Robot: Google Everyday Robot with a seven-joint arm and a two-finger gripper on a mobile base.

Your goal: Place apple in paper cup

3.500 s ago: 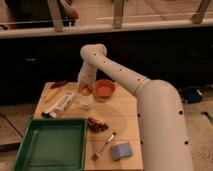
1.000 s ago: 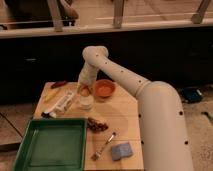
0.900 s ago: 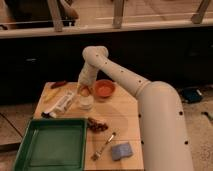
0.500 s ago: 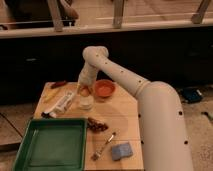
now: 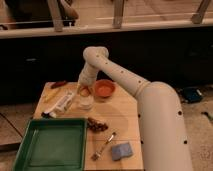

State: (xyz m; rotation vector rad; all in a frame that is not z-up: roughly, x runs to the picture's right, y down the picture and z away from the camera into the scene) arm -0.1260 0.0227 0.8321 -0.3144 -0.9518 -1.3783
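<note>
While claw [image 5: 85, 88] hovered over paper cup [image 5: 84, 104]: nothing visibly shifted; its grip could not be told
apple [image 5: 86, 92]: sat at cup's mouth
task: release probably remained

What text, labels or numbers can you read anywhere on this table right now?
None can be read.
Packet: any print is too blurred to read.
Cup, bowl, tray: no marks seen.
Pincer, right above the cup at the apple: no label visible.
</note>
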